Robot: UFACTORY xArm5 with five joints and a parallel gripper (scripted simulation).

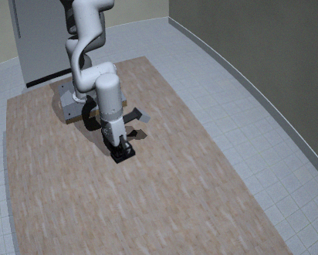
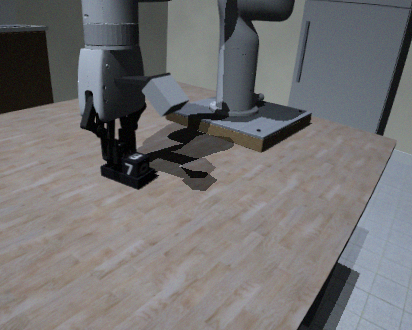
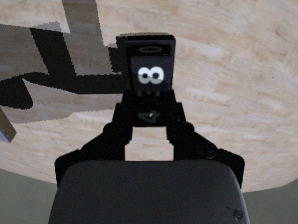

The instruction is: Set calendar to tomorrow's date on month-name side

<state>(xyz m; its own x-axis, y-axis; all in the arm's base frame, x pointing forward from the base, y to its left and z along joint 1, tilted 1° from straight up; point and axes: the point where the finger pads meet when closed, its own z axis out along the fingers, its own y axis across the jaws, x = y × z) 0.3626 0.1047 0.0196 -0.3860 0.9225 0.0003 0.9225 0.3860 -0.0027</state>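
Observation:
The dark tray (image 1: 117,161) (image 2: 120,180) (image 3: 150,37) lies flat on the table. One black cube (image 2: 136,164) (image 3: 150,75) stands in its far half in the wrist view; a white 8 is on top and a dim 0 on its far side. The exterior view shows a 7 on another side. The near cube (image 3: 151,118), with a dim 4 on the side toward the wrist camera, is between the fingers, mostly hidden by them. My gripper (image 1: 121,148) (image 2: 117,161) (image 3: 149,100) points down, low over the tray, shut on the near cube. Whether this cube is flat on the floor is hidden.
The robot's base plate (image 1: 68,102) (image 2: 281,120) is on the table behind the gripper. A grey block (image 2: 166,95) sticks out from the gripper's side above the table. Arm shadows (image 2: 198,181) fall beside the tray.

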